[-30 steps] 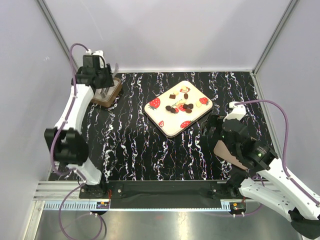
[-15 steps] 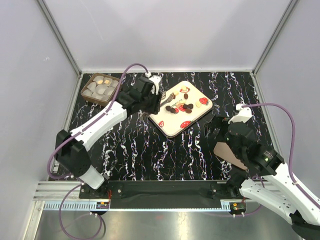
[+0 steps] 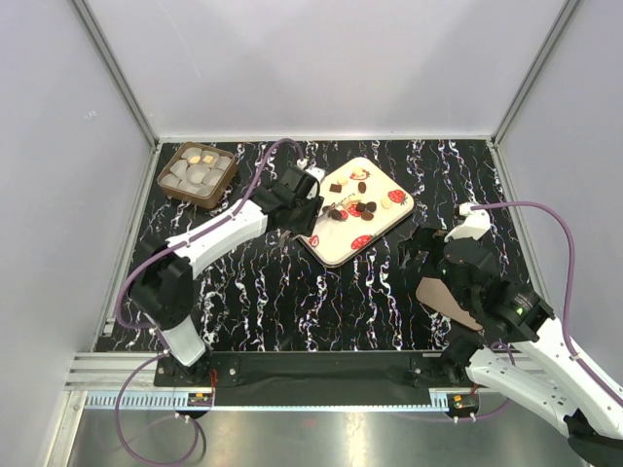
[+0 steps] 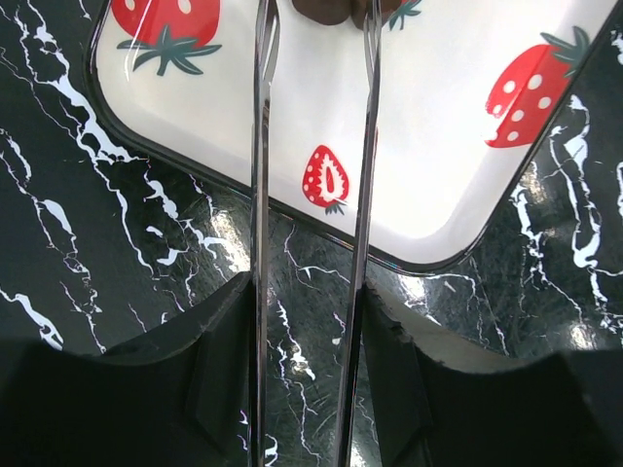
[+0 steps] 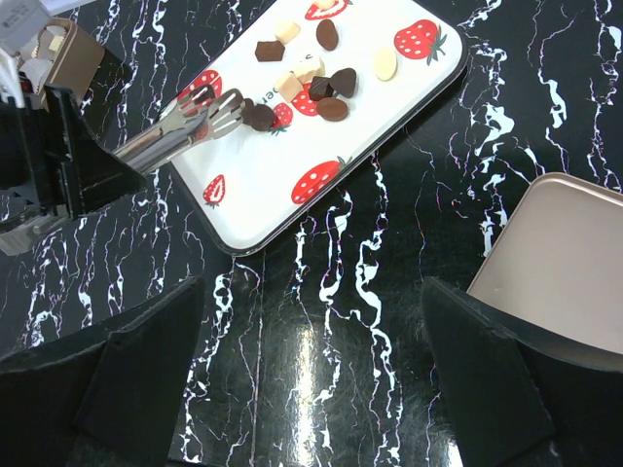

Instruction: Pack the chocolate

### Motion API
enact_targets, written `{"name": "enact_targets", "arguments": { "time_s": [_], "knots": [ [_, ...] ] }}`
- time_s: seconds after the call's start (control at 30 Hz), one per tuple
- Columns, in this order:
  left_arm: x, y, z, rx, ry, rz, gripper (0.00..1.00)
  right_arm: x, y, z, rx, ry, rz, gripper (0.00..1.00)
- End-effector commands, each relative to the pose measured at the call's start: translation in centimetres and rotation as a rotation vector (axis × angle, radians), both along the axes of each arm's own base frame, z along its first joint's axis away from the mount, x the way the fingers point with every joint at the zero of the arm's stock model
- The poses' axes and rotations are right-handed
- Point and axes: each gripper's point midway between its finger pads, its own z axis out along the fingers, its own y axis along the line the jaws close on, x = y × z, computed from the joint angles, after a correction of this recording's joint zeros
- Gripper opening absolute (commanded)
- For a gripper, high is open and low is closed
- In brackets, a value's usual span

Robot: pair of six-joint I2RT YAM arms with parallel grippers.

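Note:
The chocolate [image 3: 362, 206] is several small dark, tan and cream pieces on the white strawberry tray [image 3: 336, 245]. It also shows in the right wrist view [image 5: 326, 83]. My left gripper [image 3: 297, 199] is shut on metal tongs [image 4: 261, 195], which reach over the tray's left edge. The tong tips stand on either side of a dark round chocolate [image 5: 258, 117], seen at the top of the left wrist view [image 4: 326, 8]. I cannot tell if they pinch it. My right gripper [image 3: 428, 251] is open and empty over bare table, right of the tray [image 5: 292, 209].
A brown box [image 3: 198, 173] with white paper cups sits at the far left corner. A tan lid [image 3: 450, 297] lies on the table under my right arm; it also shows in the right wrist view [image 5: 560, 263]. Grey walls enclose the table.
My left arm has swung from the brown box to the tray with the tongs, and their tips have come down around a dark chocolate. The right arm has barely moved.

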Motion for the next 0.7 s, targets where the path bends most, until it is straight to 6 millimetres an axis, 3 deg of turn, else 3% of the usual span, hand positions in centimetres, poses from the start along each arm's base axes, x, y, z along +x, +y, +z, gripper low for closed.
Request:
{"name": "enact_targets", "arguments": {
  "time_s": [0.0, 0.33, 0.67],
  "knots": [
    [1.3, -0.7, -0.1, -0.008, -0.043, 0.015, 0.50, 0.2, 0.1, 1.2, 0.027, -0.030, -0.010, 1.00],
    [2.0, -1.3, -3.0, 0.024, -0.010, 0.018, 0.50, 0.3, -0.2, 1.0, 0.023, -0.035, -0.020, 1.00],
    [2.0, -1.9, -2.9, 0.023, -0.006, 0.013, 0.45, 0.3, -0.4, 1.3, 0.018, -0.045, -0.025, 1.00]
  ]
}}
